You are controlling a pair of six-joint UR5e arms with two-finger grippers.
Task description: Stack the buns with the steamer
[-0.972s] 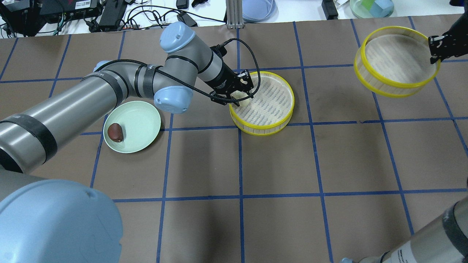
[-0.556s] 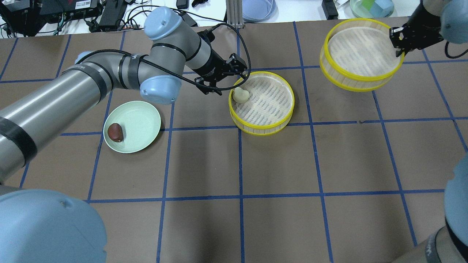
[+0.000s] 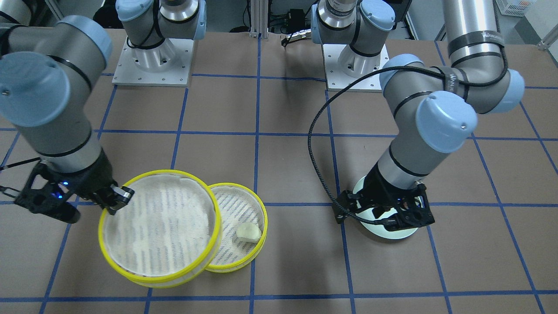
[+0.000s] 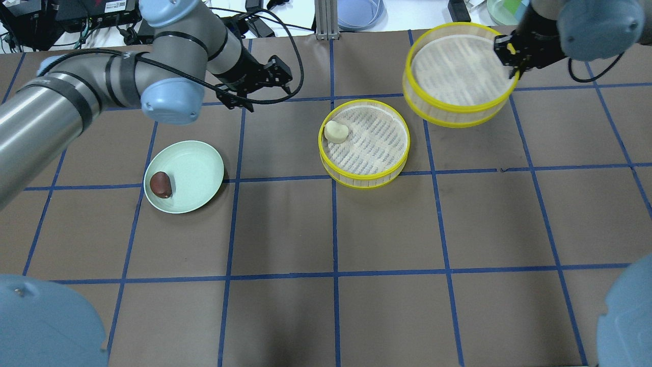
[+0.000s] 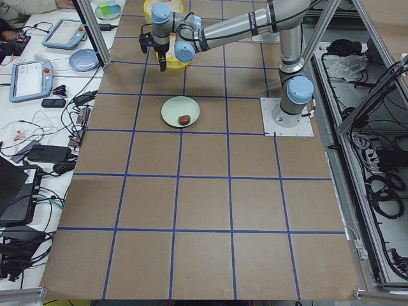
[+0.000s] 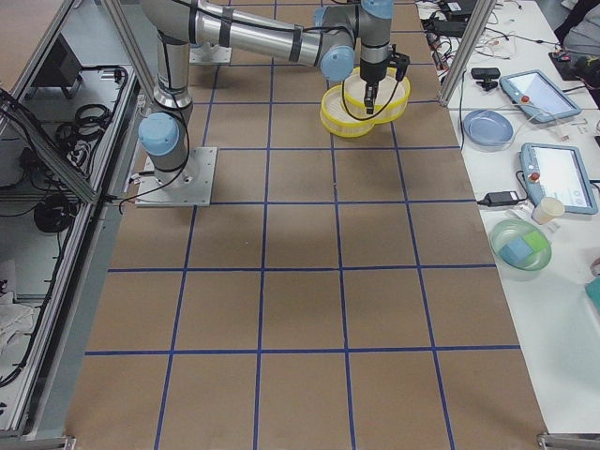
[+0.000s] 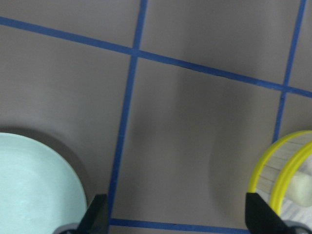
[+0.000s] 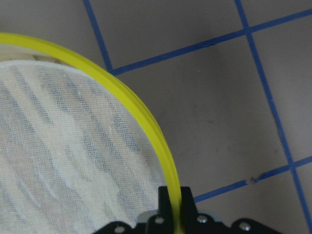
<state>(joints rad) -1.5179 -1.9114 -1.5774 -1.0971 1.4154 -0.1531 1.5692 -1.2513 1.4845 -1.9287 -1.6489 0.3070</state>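
Observation:
One steamer tier (image 4: pixel 402 158) stands at the table's middle with the pale cream bun (image 4: pixel 336 131) lying in it by the rim; both show in the front view, tier (image 3: pixel 231 205) and bun (image 3: pixel 248 231). My right gripper (image 4: pixel 507 53) is shut on the rim of the second tier (image 4: pixel 458 71) and holds it in the air, up and to the right of the first. My left gripper (image 4: pixel 252 84) is open and empty, raised between the tier and the pale green plate (image 4: pixel 196 171). The dark brown bun (image 4: pixel 160 184) lies on that plate.
A white bench with cables and a blue dish (image 4: pixel 359 12) runs along the far edge. In the front view the lifted tier (image 3: pixel 159 226) overlaps the standing one, my left gripper (image 3: pixel 383 218) covers the plate, and both arm bases stand behind.
My left gripper let go of the cream bun in the tier and moved left and up, away from it. My right gripper carried the second tier left, toward the first.

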